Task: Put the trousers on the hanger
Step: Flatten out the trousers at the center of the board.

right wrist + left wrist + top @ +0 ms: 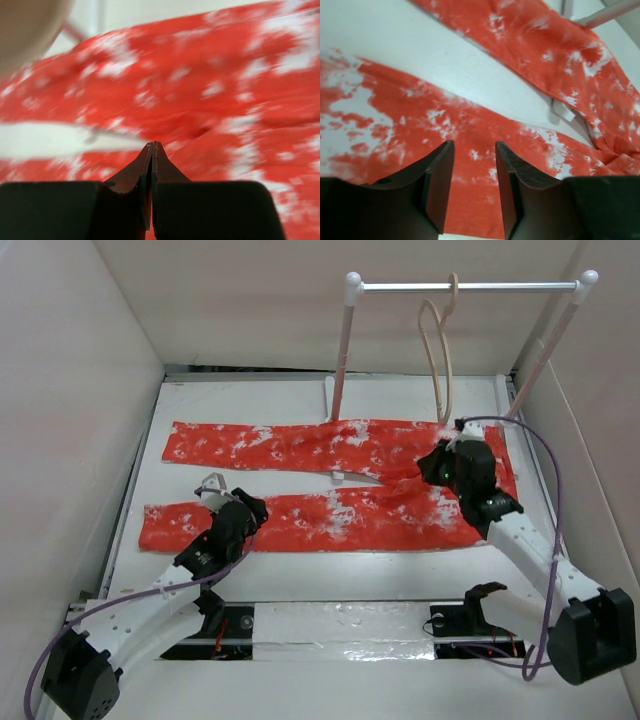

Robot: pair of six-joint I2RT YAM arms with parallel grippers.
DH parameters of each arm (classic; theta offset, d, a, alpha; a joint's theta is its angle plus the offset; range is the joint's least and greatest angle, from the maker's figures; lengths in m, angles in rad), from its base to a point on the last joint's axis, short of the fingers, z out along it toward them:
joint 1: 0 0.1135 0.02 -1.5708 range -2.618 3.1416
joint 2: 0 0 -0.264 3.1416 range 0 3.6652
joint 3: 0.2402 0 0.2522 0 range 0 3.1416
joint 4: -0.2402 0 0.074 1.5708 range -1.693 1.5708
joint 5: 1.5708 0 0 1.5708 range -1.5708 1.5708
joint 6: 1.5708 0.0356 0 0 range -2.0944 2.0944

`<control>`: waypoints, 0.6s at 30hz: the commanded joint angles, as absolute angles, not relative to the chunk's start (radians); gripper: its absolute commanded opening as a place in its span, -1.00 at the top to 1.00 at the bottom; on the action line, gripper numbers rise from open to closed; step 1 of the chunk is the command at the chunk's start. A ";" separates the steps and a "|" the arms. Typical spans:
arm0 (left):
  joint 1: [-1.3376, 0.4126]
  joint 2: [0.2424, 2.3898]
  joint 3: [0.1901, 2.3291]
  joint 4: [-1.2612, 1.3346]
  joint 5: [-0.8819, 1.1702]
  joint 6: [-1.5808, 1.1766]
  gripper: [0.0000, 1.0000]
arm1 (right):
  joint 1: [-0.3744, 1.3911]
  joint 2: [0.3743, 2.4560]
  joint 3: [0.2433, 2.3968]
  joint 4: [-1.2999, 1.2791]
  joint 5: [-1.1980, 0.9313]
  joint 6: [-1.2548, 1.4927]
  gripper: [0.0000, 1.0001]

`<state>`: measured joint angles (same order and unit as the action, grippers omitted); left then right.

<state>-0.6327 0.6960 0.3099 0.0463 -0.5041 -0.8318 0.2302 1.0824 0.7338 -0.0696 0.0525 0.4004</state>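
The red-orange trousers (330, 450) lie flat on the white table, both legs stretched to the left and the waist at the right. The beige hanger (437, 350) hangs by its hook from the rail, above the waist end. My left gripper (252, 512) is open and empty, low over the near leg (395, 125), with its fingers (440, 180) on either side of bare fabric. My right gripper (428, 472) is shut with nothing visible between its jaws, well above the crotch area, where the fabric (200, 75) is slightly bunched. This view is blurred.
The white two-post rail rack (470, 285) stands at the back right. One of its feet (337, 477) rests between the two legs and also shows in the left wrist view (562, 111). Tall white walls (80, 390) enclose the table.
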 commanded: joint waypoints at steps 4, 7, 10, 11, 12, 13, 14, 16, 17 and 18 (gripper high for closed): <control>-0.581 0.817 0.339 -0.130 -0.426 -1.037 0.45 | 0.497 0.999 0.600 0.061 0.051 0.419 1.00; -0.581 0.922 0.370 -0.143 -0.397 -1.063 0.56 | 0.676 1.067 0.584 0.083 0.049 0.425 1.00; -0.572 0.980 0.364 -0.065 -0.327 -1.051 0.57 | 0.785 1.170 0.566 0.116 0.074 0.463 1.00; -0.572 0.994 0.364 -0.045 -0.318 -1.048 0.57 | 0.807 1.195 0.555 0.138 0.078 0.477 1.00; -0.559 1.008 0.365 -0.034 -0.311 -1.045 0.57 | 0.822 1.219 0.545 0.158 0.081 0.501 1.00; -0.540 1.023 0.374 -0.017 -0.307 -1.040 0.57 | 0.833 1.245 0.534 0.172 0.089 0.509 1.00; -0.528 1.055 0.379 -0.008 -0.292 -1.025 0.57 | 0.833 1.299 0.528 0.192 0.087 0.520 1.00; -0.488 1.092 0.393 0.023 -0.270 -1.008 0.58 | 0.833 1.354 0.529 0.210 0.083 0.528 1.00; -0.479 1.124 0.396 0.034 -0.256 -0.991 0.57 | 0.833 1.382 0.541 0.219 0.098 0.529 1.00; -0.466 1.140 0.397 0.046 -0.253 -0.985 0.57 | 0.833 1.438 0.551 0.222 0.104 0.528 1.00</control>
